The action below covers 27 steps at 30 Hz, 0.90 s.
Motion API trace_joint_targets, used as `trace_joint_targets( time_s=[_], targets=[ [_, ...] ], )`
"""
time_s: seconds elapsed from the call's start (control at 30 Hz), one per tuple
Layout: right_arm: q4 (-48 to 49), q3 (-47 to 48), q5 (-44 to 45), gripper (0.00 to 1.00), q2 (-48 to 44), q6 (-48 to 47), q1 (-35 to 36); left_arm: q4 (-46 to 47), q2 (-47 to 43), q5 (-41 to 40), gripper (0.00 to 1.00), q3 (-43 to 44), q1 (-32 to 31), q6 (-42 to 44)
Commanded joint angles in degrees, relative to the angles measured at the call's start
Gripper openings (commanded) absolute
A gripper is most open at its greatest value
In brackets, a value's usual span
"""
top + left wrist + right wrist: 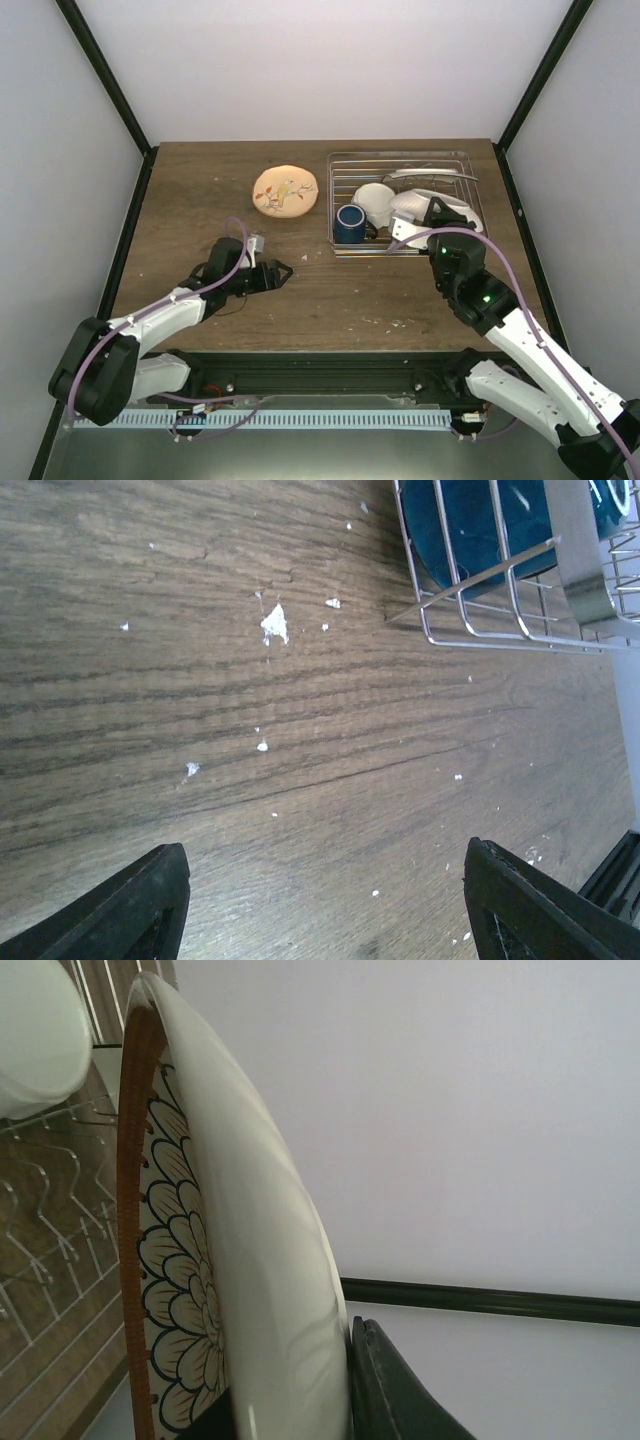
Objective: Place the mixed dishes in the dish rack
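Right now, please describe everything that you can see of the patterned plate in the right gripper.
The patterned plate is round and looks like glazed ceramic. Its rim is orange-brown, its face cream with dark-outlined petals, its back glossy white. It is held on edge, nearly upright, above the right part of the dish rack, beside a white bowl. The right gripper clamps its edge; one dark finger presses on the back.

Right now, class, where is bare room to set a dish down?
Bare: table left of the bird plate, and the near strip before the rack. Crowded: rack, with mug and bowl, and patterned plate above it in the right gripper.
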Motion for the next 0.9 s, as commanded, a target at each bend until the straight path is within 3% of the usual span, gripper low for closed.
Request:
trace_joint_targets(
  time_s=[0.0, 0.53, 0.87],
  targets=[
    [14.5, 0.7, 1.6, 0.01, -0.8, -6.0, -0.4, 2.2, 0.7, 0.7, 0.77, 2.1, 1.0, 1.5],
    [12.4, -2.6, -10.8, 0.01, 2.9, 2.2, -11.0, 2.7, 0.4, 3.5, 0.77, 1.3, 5.1, 2.2],
    [20.2, -5.6, -11.5, 0.01, 8.2, 0.3, -14.9, 2.7, 0.1, 4.3, 0.76, 0.7, 6.4, 2.5]
  ],
)
